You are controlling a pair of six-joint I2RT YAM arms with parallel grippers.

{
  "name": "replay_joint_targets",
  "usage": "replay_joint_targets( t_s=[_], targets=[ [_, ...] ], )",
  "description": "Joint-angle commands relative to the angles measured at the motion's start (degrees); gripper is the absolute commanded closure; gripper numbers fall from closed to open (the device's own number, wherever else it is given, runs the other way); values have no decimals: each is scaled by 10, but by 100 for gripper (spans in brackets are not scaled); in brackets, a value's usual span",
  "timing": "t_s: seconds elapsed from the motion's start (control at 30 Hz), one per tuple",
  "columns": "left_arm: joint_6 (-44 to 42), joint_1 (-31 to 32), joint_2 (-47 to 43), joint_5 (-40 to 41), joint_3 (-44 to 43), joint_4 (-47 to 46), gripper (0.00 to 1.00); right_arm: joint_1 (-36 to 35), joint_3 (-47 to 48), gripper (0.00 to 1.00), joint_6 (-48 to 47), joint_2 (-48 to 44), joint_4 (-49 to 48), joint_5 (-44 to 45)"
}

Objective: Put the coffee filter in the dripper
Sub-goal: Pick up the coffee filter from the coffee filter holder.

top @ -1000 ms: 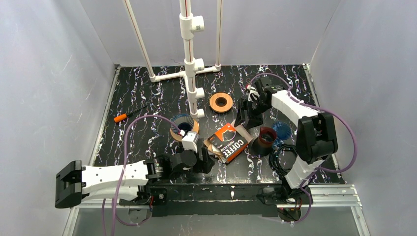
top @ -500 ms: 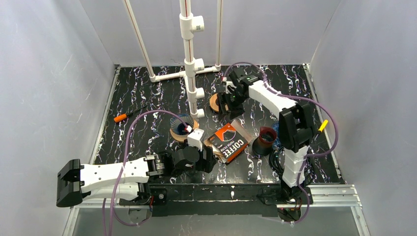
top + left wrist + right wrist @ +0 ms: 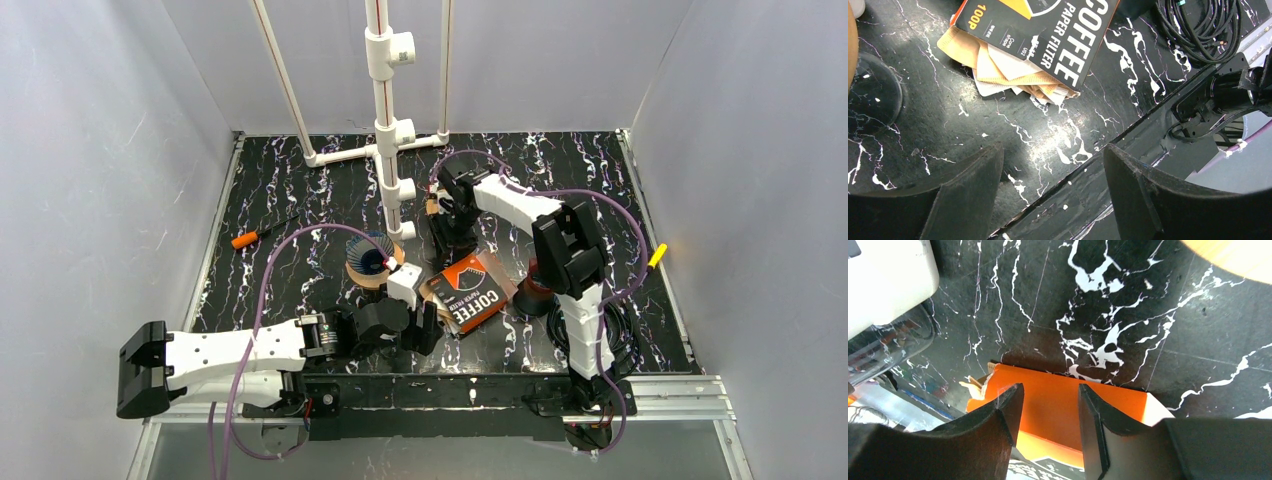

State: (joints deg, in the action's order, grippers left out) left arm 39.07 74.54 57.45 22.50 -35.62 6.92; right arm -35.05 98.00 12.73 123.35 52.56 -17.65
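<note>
**Top view.** The table (image 3: 290, 180) is black with white marble veining and has pale grey walls (image 3: 100, 150) on three sides. A metal rail (image 3: 660, 390) runs along the near edge. A white pipe stand (image 3: 385, 60) rises at the back, and a screwdriver (image 3: 252, 238) with an orange handle lies to the left. The box (image 3: 472, 292) lies flat near the middle and reads "COFFEE". A blue fluted cone (image 3: 368, 258) sits in a tan ring just left of the box, and a dark red cup (image 3: 540, 282) stands just right of it. The left gripper (image 3: 420, 325) is raised by the box's near corner. The right gripper (image 3: 450, 240) points down at its far end.

**Left wrist.** The left gripper (image 3: 1053, 160) has its jaws wide apart with nothing between them, only bare table (image 3: 973, 130) below. The box (image 3: 1048, 25) reads "COFFEE", "PAPER FILTER" and "100P"; the finer print is too small to read. Brown and white filters (image 3: 1008, 70) spill from its open end onto the table. A black cable coil (image 3: 1198, 25) lies at the top right.

**Right wrist.** The right gripper (image 3: 1050, 392) has its jaws narrow but apart, with nothing pinched. They hang over the orange end of the box (image 3: 1063, 405), with veined table (image 3: 1048, 290) beyond.
</note>
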Motion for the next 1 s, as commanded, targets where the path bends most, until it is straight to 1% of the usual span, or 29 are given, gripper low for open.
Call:
replay_joint_targets(
  t_s=[0.0,0.2,0.37,0.43,0.67,0.83,0.97],
  targets=[
    [2,4,-1,5,-15,6,29,-5,-24,48,-21,-38,16,0],
    [40,4,1,4,-8,6,29,-9,-93,48,-29,-84,-3,-14],
    [79,4,5,3,-2,7,29,-13,-142,47,-40,-113,-33,-47],
    [95,4,5,5,1,9,30,-15,-153,47,-38,-116,-40,-64],
    [165,5,14,-5,3,20,32,-18,-188,47,-32,-133,-45,-78],
    [226,12,42,-21,0,25,33,-18,-217,48,-25,-153,-53,-84],
    [271,24,72,-26,-3,22,37,-18,-218,48,-21,-165,-53,-82]
  ],
)
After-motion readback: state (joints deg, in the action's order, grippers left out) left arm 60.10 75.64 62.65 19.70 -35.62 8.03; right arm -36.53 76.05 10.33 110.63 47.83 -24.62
